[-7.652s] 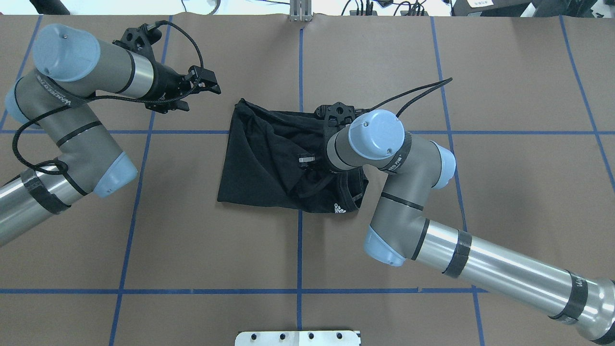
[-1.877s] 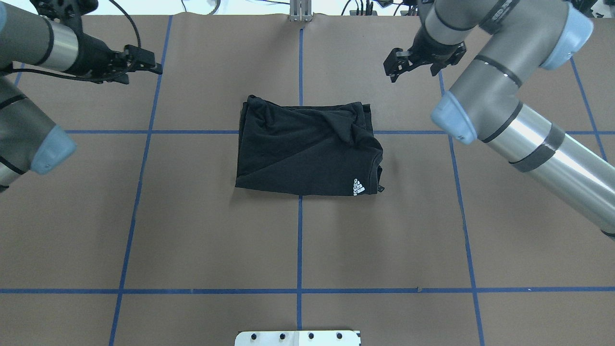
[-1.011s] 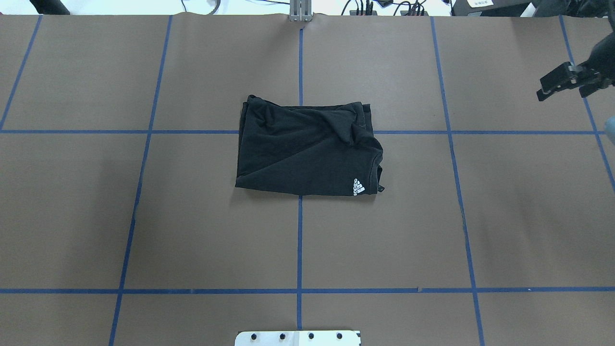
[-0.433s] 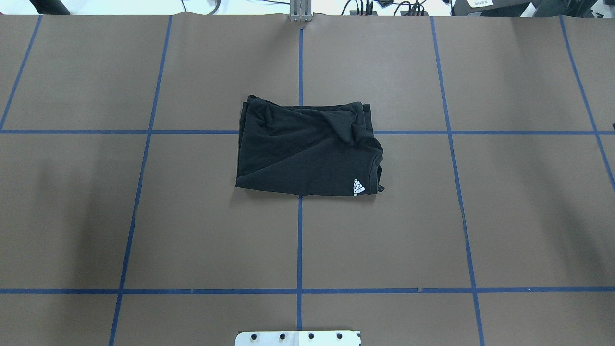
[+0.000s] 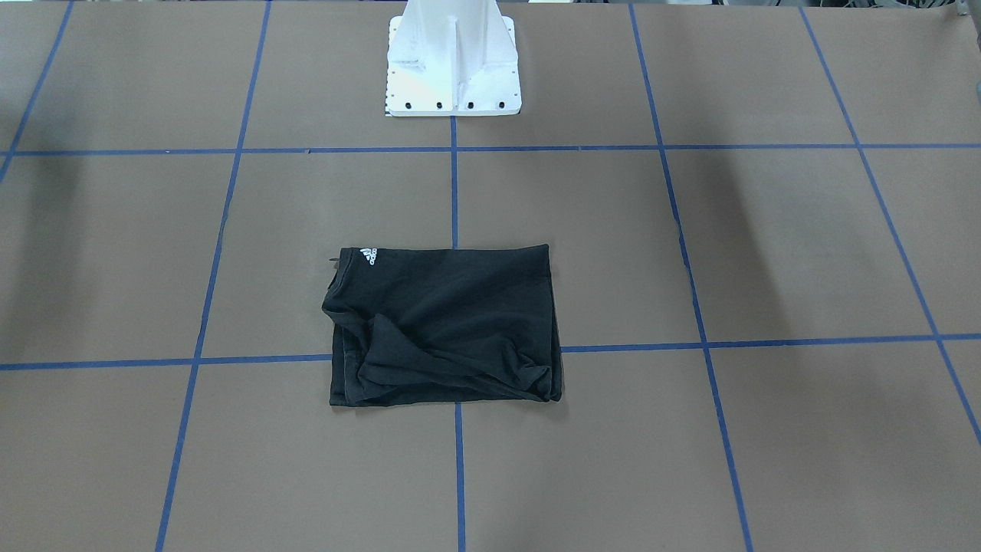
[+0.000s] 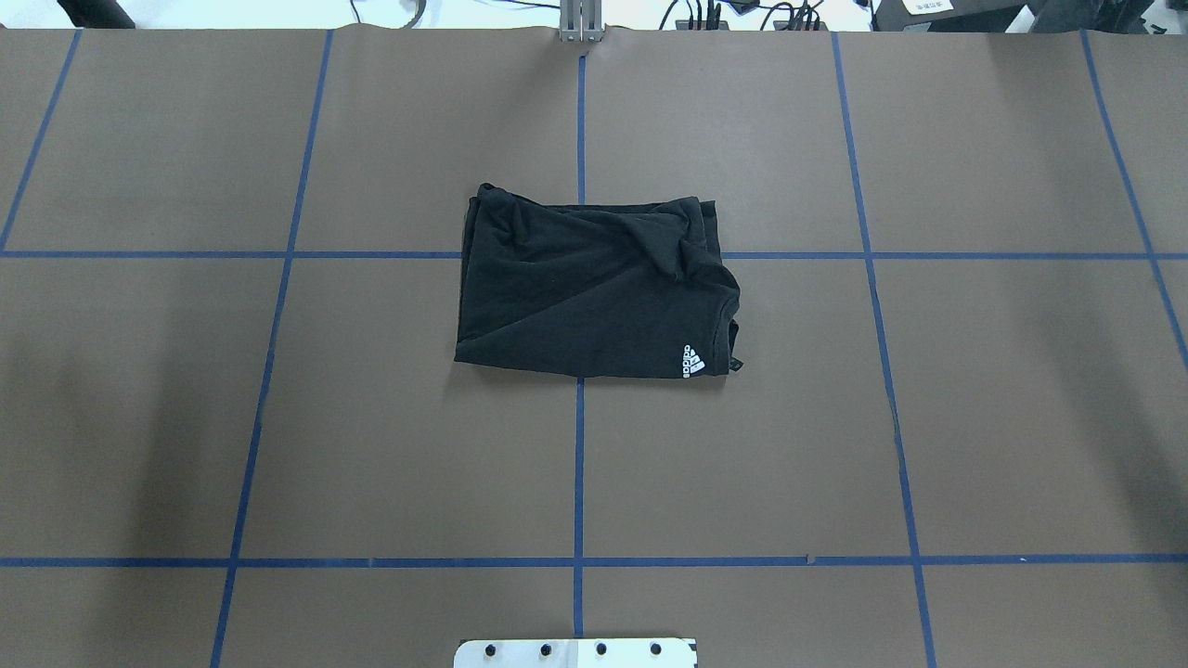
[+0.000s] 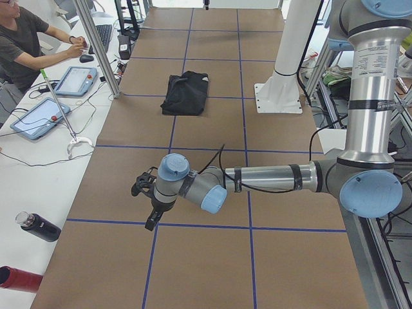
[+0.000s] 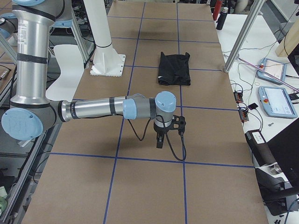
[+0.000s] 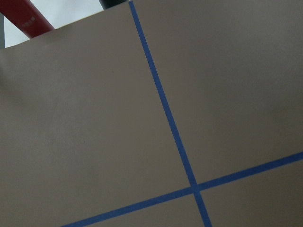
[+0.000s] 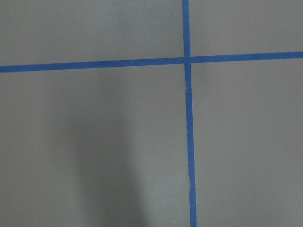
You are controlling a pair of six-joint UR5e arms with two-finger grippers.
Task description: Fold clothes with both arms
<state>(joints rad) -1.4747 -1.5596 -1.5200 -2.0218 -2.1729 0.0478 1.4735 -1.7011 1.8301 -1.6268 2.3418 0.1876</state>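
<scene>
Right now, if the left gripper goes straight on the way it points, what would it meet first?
The left gripper points down, so it would probably meet the brown table cover first, near a crossing of blue tape lines. The black T-shirt lies far off that line. Its height is unclear.

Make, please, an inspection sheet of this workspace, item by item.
surface: brown table cover with blue tape grid, lying flat.
job's things: black T-shirt folded into a rough rectangle at the middle, white logo showing.
clutter: nothing seen.
grippers: left gripper and right gripper far from the shirt, pointing down; both open.
cables: left arm's cable, right arm's cable, both black.
surroundings: white pedestal, person at a side desk, tablets, bottles.
</scene>
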